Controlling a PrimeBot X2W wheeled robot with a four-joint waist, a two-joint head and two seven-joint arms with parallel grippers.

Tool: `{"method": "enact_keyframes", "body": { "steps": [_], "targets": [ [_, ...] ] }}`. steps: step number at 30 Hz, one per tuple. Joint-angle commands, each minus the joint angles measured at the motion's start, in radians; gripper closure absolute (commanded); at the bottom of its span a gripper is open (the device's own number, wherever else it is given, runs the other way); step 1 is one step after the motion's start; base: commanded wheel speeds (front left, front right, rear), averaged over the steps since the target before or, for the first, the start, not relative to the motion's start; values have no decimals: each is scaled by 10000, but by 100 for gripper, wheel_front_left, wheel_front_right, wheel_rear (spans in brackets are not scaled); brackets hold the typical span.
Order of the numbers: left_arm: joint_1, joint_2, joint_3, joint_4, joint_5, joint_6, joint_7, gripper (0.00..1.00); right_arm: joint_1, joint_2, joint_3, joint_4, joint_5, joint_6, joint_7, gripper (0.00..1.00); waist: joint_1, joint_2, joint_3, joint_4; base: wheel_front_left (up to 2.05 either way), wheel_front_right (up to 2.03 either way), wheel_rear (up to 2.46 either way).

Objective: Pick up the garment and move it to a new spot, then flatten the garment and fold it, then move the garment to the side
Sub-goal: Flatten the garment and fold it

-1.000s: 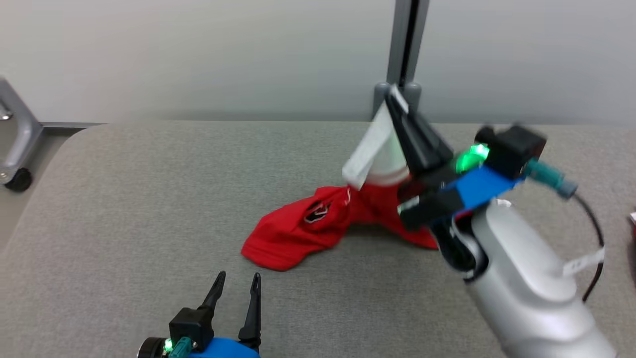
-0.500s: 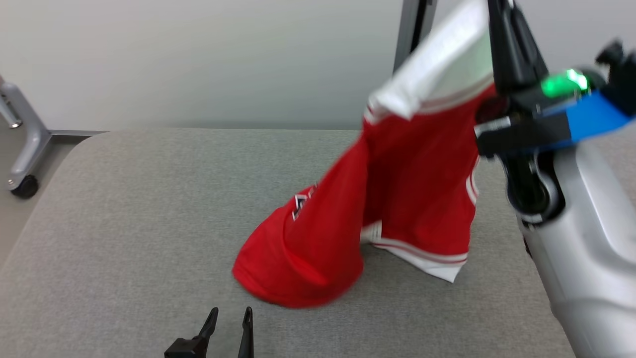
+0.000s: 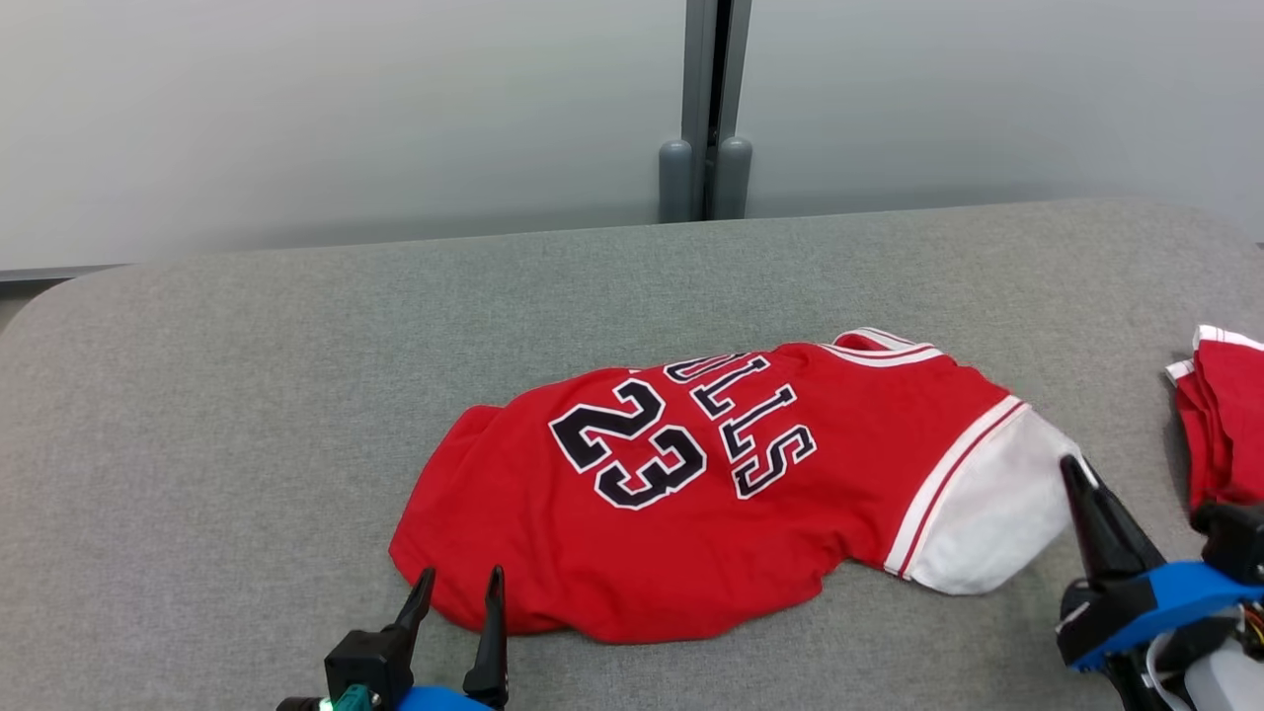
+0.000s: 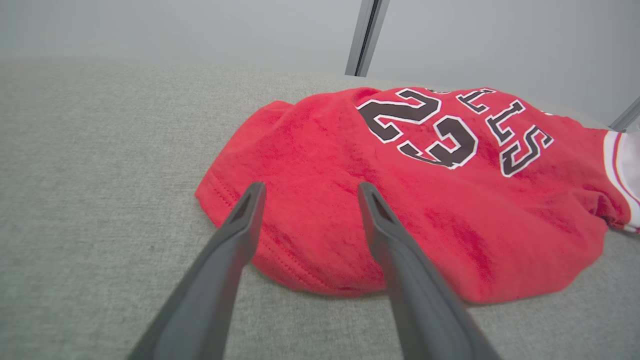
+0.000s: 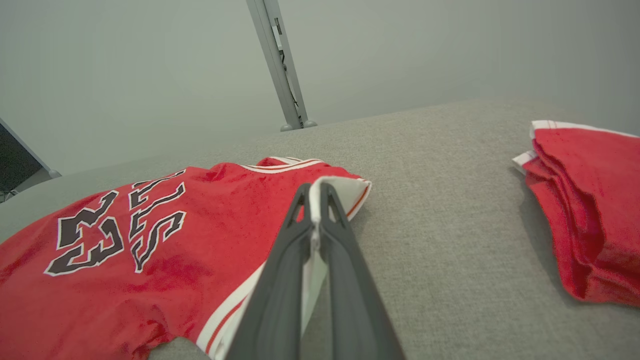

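Note:
The garment (image 3: 691, 513) is a red jersey with a black "23" and a white sleeve (image 3: 987, 513), spread number-up on the grey padded table (image 3: 247, 395). At the sleeve's right edge my right gripper (image 3: 1071, 466) is low and shut. In the right wrist view a strip of the white sleeve is pinched between the fingers of my right gripper (image 5: 315, 186), with the garment (image 5: 175, 240) stretching off to the left. My left gripper (image 3: 461, 573) stands open at the garment's near left hem. In the left wrist view my left gripper (image 4: 311, 186) holds nothing, its fingertips just over the hem of the garment (image 4: 425, 210).
A stack of folded red clothes (image 3: 1224, 425) lies at the table's right edge, also seen as the folded red clothes (image 5: 585, 200) in the right wrist view. A grey post (image 3: 706, 109) rises behind the table against a pale wall. Bare table surface stretches to the left and the back.
The garment hung raised from my right gripper before; now it lies spread on the table, number side up. My right gripper has come down to the lower right. The head camera has also shifted.

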Motion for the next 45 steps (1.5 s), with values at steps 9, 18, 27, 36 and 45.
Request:
{"method": "enact_keyframes", "body": {
  "steps": [9, 18, 27, 36, 45],
  "targets": [
    [-285, 6, 397, 342, -649, 533, -27, 0, -58, 420, -863, 790, -1464, 2, -139, 0, 0, 0, 242, -16, 0, 0, 0],
    [-751, 7, -305, 1790, -2779, -454, 2, 0, -180, 937, -1073, 212, -2085, 2, -143, 0, 0, 0, 515, -64, 0, 0, 0],
    [-1750, -48, -1407, 2718, -3882, -1082, 41, 100, -310, 1057, -1014, 131, -2001, 2, -143, 0, 0, 0, 681, -29, 0, 0, 0],
    [-1318, 4, -472, 112, -1466, -1137, -16, 100, 133, 1334, -1142, 277, -1923, 2, -139, 0, 0, 0, 136, 572, 0, 0, 0],
    [-687, 12, -1129, -2771, 113, -1130, -16, 100, 624, 1826, -1426, 397, -1944, 2, -137, 0, 0, 0, -339, 1655, 0, 0, 0]
  ]
}}
